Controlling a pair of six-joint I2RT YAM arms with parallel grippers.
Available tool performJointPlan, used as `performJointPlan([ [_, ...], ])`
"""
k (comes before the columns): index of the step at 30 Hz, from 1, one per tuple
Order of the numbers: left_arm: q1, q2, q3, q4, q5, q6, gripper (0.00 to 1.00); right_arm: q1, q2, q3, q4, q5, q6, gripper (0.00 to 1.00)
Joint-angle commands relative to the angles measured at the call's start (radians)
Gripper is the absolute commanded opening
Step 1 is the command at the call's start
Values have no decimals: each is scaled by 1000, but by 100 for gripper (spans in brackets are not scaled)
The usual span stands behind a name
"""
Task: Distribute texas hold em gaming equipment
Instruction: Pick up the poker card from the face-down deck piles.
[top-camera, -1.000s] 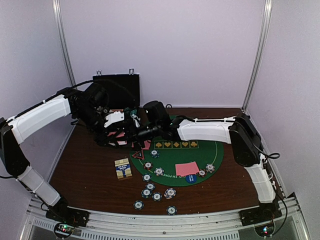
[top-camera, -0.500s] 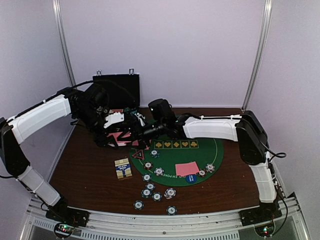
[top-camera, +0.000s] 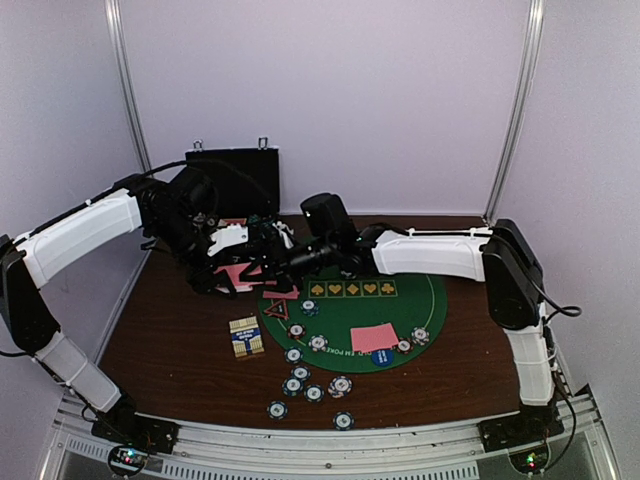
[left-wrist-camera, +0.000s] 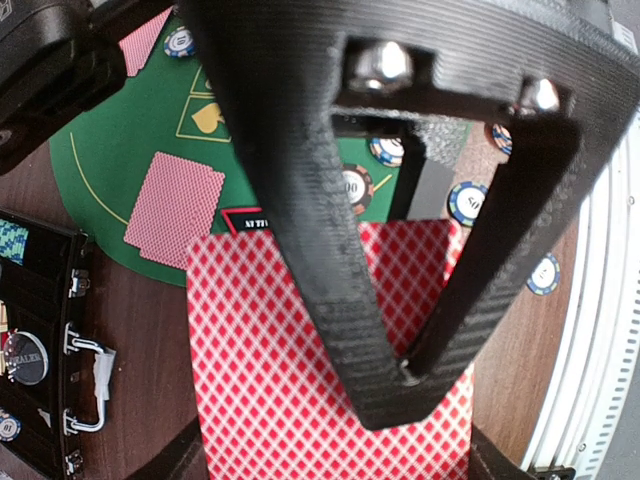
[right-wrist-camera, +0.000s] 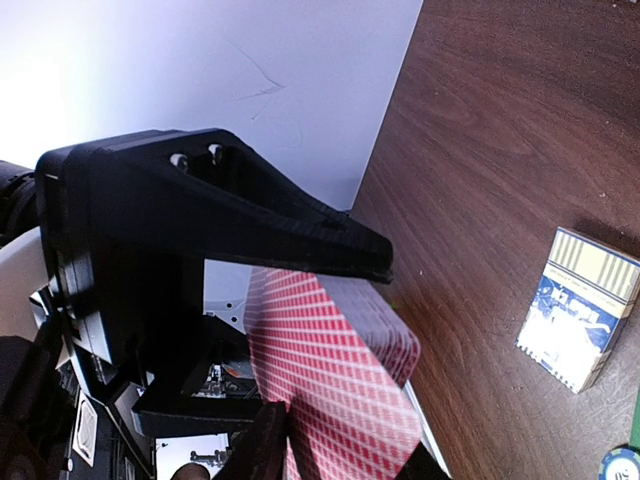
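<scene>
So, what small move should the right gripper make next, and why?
Probably close the right gripper. Its fingers look open around the red-backed cards, which the left gripper holds pinched, so closing should let it take a card to deal.

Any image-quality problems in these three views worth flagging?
Top external: even light, soft detail, dark hardware merging near the case. Left wrist: rail bowed by the lens and glaring. Right wrist: wall blown out, card box sharp.

Around the green mat (top-camera: 400, 305), the table (top-camera: 165, 385) lies open at 4 o'clock. At 6 o'clock poker chips (top-camera: 314, 393) crowd the way. The left arm (top-camera: 85, 235), right arm (top-camera: 430, 257) and black case (top-camera: 240, 170) block 10.
</scene>
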Motion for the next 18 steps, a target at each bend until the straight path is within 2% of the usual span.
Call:
performJointPlan([
  [1, 2, -6, 23, 11, 1, 15, 1, -6, -45, -17, -8, 1, -5, 28],
  [7, 2, -13, 18, 9, 0, 17, 1, -15, -58, -25, -48, -3, -30, 25],
  [18, 2, -9, 19, 9, -1, 20, 0, -29, -101, -62, -76, -3, -53, 15],
])
